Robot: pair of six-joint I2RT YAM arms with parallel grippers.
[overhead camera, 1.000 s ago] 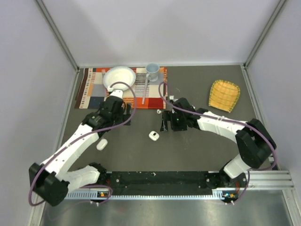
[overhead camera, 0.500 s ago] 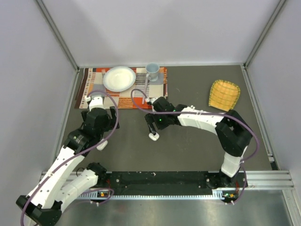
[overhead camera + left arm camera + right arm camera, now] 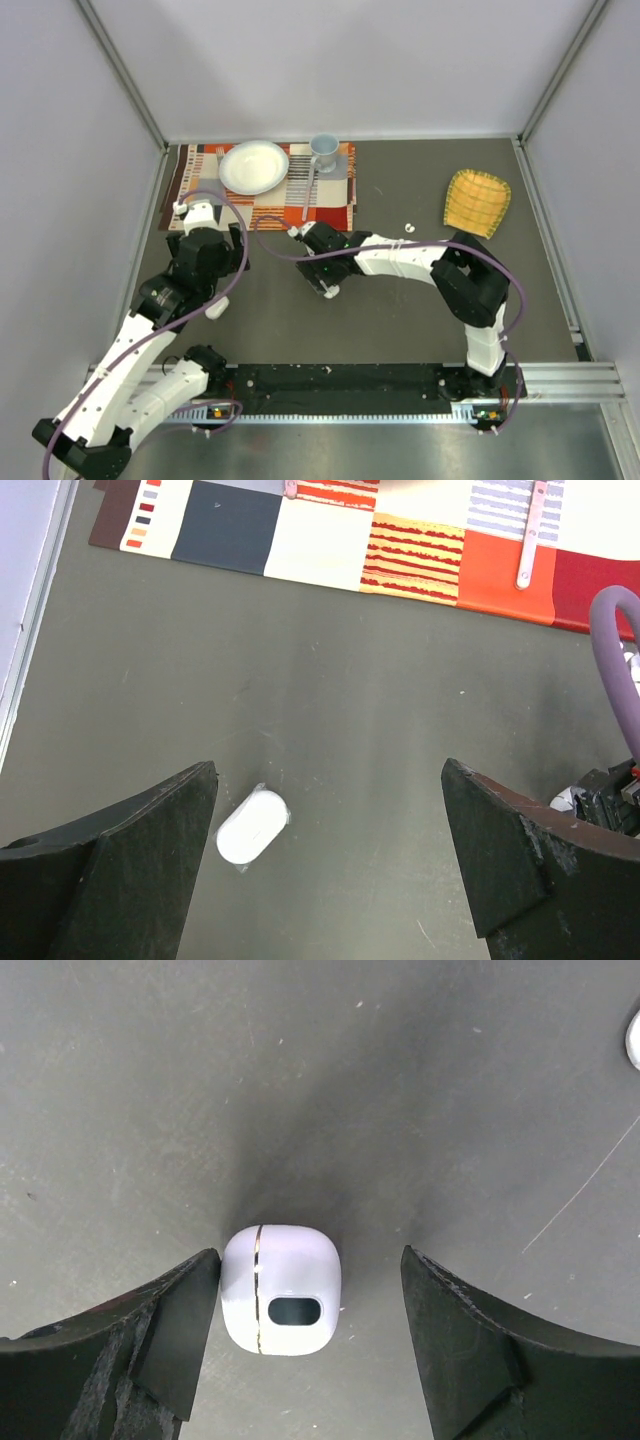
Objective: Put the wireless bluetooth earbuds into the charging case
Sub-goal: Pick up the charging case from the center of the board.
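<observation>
Both grippers had shifted over the past second: the left gripper (image 3: 328, 770) had drawn back from the round white plate (image 3: 253, 166) toward the near left of the dark grey table (image 3: 400, 320). The right gripper (image 3: 308, 1252) had swung leftward from the table's centre, its fingers narrowing as it went.

The right gripper stood over the small white rounded charging case (image 3: 280, 1290). The case lay flat near the middle of the table, a thin seam line and a dark oval window facing up. The jaws were partly open with the case between them, not gripped. One finger sat just beside the case's edge (whether touching, unclear) and the other stood apart from it.

One tiny glossy white earbud (image 3: 407, 227) lay on bare table just beyond the right forearm, well apart from the case.

The left gripper hung spread fully wide, holding nothing. Below it a smooth white oval pebble-shaped object (image 3: 252, 826) lay just beside one fingertip.

At the far side lay a colourful striped placemat (image 3: 180, 180) bearing the plate, a pale blue cup (image 3: 324, 150) and a spoon (image 3: 308, 188). A yellow woven cloth (image 3: 477, 202) lay far right.
</observation>
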